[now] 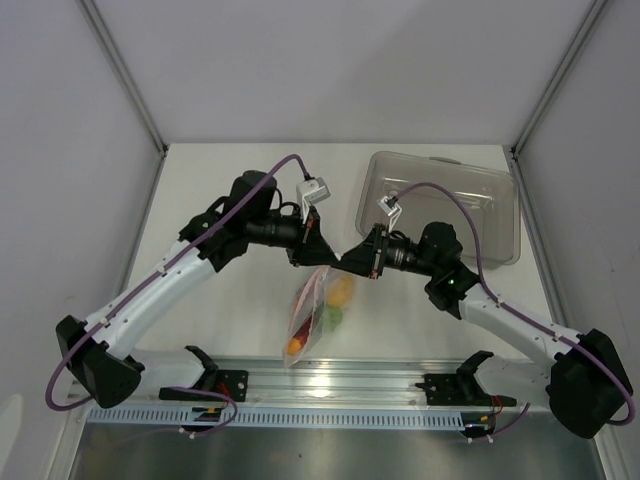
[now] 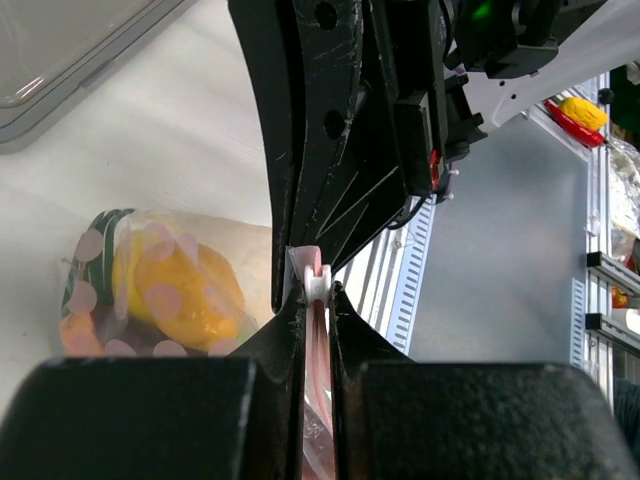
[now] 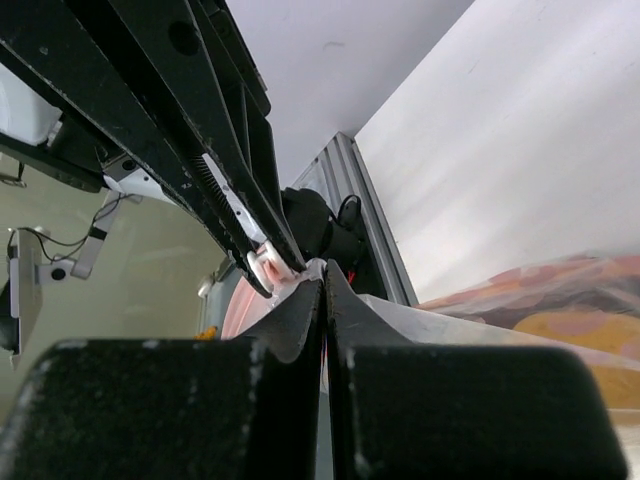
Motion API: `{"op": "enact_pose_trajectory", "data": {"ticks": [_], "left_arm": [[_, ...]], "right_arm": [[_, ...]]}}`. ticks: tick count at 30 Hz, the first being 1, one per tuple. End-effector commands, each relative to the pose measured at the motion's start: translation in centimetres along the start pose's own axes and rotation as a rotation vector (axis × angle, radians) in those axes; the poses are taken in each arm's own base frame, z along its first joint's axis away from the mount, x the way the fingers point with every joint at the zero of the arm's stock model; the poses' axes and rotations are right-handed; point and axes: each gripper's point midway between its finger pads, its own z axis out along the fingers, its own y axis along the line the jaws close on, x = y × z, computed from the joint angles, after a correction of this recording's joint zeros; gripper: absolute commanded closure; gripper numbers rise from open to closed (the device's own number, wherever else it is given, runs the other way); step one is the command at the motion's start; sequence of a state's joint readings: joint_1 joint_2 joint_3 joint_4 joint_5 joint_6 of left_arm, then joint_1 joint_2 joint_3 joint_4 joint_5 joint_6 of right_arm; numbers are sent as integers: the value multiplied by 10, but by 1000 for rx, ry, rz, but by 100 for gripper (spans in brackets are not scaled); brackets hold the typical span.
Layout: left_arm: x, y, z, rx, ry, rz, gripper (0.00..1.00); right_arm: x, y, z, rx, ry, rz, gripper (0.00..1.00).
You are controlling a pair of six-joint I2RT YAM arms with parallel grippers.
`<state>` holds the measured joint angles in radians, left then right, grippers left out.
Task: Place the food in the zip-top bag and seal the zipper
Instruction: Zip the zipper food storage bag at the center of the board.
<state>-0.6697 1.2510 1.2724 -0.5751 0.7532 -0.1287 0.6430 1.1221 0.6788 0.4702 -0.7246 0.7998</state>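
The zip-top bag (image 1: pixel 312 318) hangs between my two grippers over the table. It holds a yellow lemon (image 1: pixel 342 290), a green lime (image 1: pixel 328 318) and a reddish piece (image 1: pixel 297 346). My left gripper (image 1: pixel 318 254) is shut on the pink zipper (image 2: pixel 317 345), with its white slider (image 2: pixel 316 283) right at my fingertips (image 2: pixel 290 325). The left wrist view shows the lemon (image 2: pixel 178 296) through the bag (image 2: pixel 245 255). My right gripper (image 1: pixel 346 262) is shut on the bag's mouth edge (image 3: pixel 400 305), tip to tip with the left gripper. The slider (image 3: pixel 262 266) sits just left of my right fingertips (image 3: pixel 338 285).
A rigid clear tray (image 1: pixel 445 200) stands at the back right and shows in the left wrist view (image 2: pixel 60 60). An aluminium rail (image 1: pixel 330 385) with the arm bases runs along the near edge. White walls enclose the table on three sides.
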Motion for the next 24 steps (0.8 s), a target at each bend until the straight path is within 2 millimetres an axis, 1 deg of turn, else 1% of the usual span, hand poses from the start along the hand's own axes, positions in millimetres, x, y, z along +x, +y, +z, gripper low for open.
{"op": "enact_pose_trajectory", "data": {"ticks": [1,2,3,5,6,7,9,10,12,14,15,16,21,24], "left_arm": [[9,4,-1,-43,-1,-43,99],[10,4,-1,-50,-3,-45,99],[16,8,0,-66,1,-62,99],[14,8,-2,-82,-20,-56,99],[20,11,-1,-92,-12,-71,99],[18,13,-3,-110,-19,-66,99],[22,16,-4,-135,-15,-69,99],[23,20,-4,-166,-19,-68,99],[22,21,-8,-186,-28,-60,99],[26,24,-8,-212,-30,-58,99],[23,21,-10,-210,-44,-50,100],[25,22,-9,-208,-47,-53,99],[26,18,-10,-187,-56,-44,99],[28,10,-8,-141,-48,-46,98]], "right_arm": [[-32,31,-3,-87,-169,-25,100],[-35,33,-4,-97,-190,2,100],[-38,32,-6,-89,-218,16,100],[-38,31,-8,-86,-241,58,100],[-41,31,-9,-85,-260,68,100],[-43,33,-10,-90,-271,76,100],[-45,35,-10,-92,-275,100,100],[-46,35,-10,-88,-275,110,100],[-50,40,-10,-93,-279,114,100],[-50,38,-9,-72,-273,127,100],[-52,40,-9,-75,-272,123,100],[-48,39,-7,-72,-251,129,100],[-49,39,-7,-54,-256,139,100],[-51,42,-8,-65,-267,140,100]]}}
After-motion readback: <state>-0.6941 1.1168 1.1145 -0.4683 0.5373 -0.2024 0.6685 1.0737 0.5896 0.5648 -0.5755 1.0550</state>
